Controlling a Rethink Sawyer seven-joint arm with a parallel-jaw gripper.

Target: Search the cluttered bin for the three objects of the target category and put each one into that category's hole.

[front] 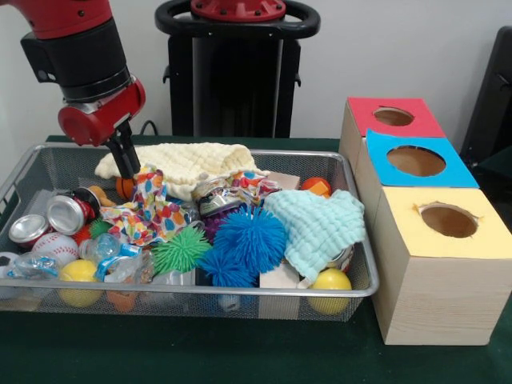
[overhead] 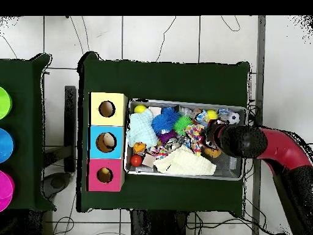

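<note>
The red and black arm comes down from the upper left in the front view, its wrist tilted, with the gripper (front: pixel 126 170) reaching into the far left part of the wire bin (front: pixel 362 290). Its dark fingers sit close together, just above a small orange object beside the cream cloth (front: pixel 188 164) and the colourful spotted cloth (front: pixel 152 210). The red-topped box's hole (front: pixel 394 117) lies far right, well apart from the gripper.
</note>
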